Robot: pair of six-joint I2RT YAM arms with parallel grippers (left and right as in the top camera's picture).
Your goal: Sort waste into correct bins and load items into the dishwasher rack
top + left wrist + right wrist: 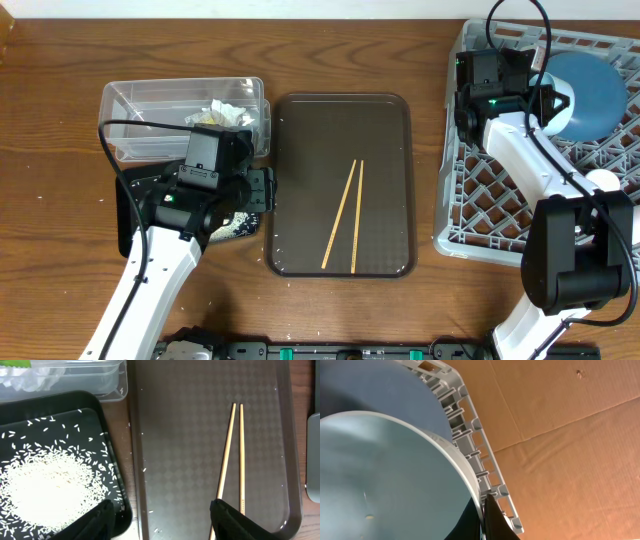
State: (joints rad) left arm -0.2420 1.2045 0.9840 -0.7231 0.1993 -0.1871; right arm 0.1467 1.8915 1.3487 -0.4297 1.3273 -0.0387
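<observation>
- The left gripper (pixel 162 512) hangs with its jaws moderately apart and nothing between them, over the seam where the black tray (pixel 60 401) meets the brown serving tray (pixel 310 170), near the worktop's front-left.
- The black tray holds a pile of white rice (pixel 45 490). The left arm covers much of it from above.
- A few stray grains lie on the brown serving tray's left side.
- The chopsticks (pixel 242 450) lie side by side on the brown serving tray, right of its middle, tips closest at the far end. Nothing rests on them.
- The dishwasher rack (pixel 465 210) sits at the worktop's right edge. The right arm crosses over it and partly hides a small white vessel (pixel 603 181) inside.
- The clear tub (pixel 140 100) stands just behind the black tray, holding the crumpled napkin (pixel 225 112) and the yellow-green wrapper (pixel 203 120).
- The right gripper (pixel 484 510) is pinched closed on the rim of the small white vessel beside the blue bowl (pixel 590 95), which stands in the rack's far-right corner.
- Brown cardboard (pixel 570 435) shows beyond the rack wall.
</observation>
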